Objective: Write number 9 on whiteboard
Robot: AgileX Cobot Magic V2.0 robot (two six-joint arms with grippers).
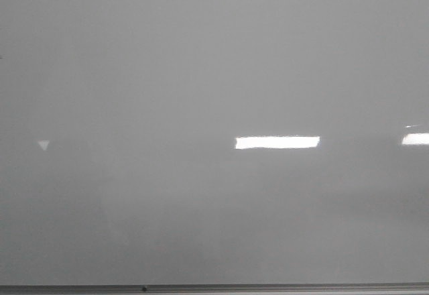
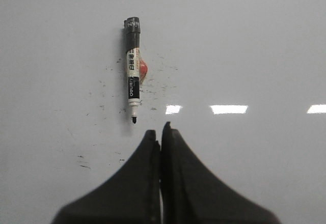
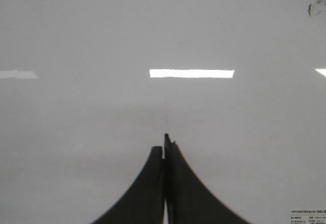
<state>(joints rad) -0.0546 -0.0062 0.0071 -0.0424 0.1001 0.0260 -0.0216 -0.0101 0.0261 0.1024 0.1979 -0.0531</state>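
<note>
1. Whiteboard [image 1: 201, 74] filled the front view, glossy pale grey, with a thin grey edge strip along the bottom and bright rectangular light reflections on it. No drawn 9 showed anywhere on it.
2. Marker [image 2: 133, 71] lay on the whiteboard [image 2: 254, 56] in the left wrist view, its long axis roughly in line with the fingers. Its uncapped black tip pointed toward the left gripper [image 2: 160, 132] and its dark butt end pointed away.
3. The marker had a white body with a black label band and printed characters. A small red patch [image 2: 144, 69] showed just beside its middle.
4. Faint black specks and scuffs were scattered on the board around the marker.
5. The left fingers [image 2: 145, 152] were pressed together with nothing between them, near the marker's tip but apart from it.
6. The right gripper [image 3: 166, 141] was likewise closed on nothing, over bare whiteboard [image 3: 76, 30].
7. A small printed label [image 3: 307, 218] sat at the corner of the right wrist view.
</note>
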